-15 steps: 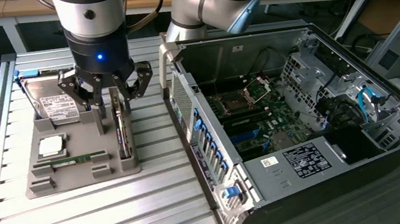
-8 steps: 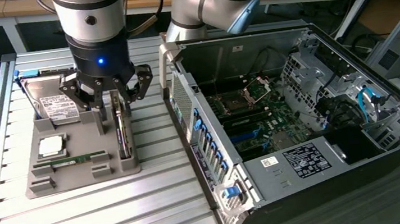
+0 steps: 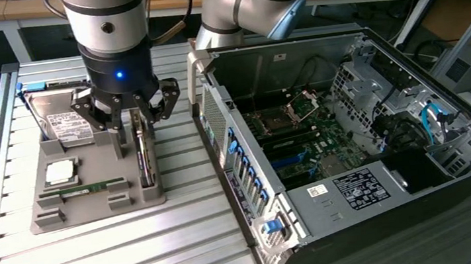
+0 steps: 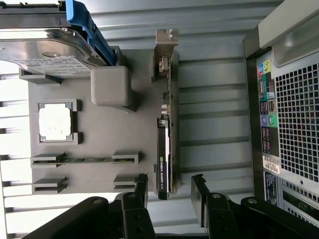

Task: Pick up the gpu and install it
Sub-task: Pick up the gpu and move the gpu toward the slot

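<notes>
The gpu stands on edge in a slot along the side of a grey holder tray that faces the computer case. It is a dark card with a silver end bracket. My gripper hangs just above it, open. In the wrist view the gpu runs lengthwise, and its near end lies between my gripper's two black fingertips. A small gap shows on each side, and nothing is held.
The tray also holds a silver hard drive, a processor chip and a green memory stick. The open computer case lies to the exterior view's right, motherboard exposed; its perforated rear panel is close beside the tray.
</notes>
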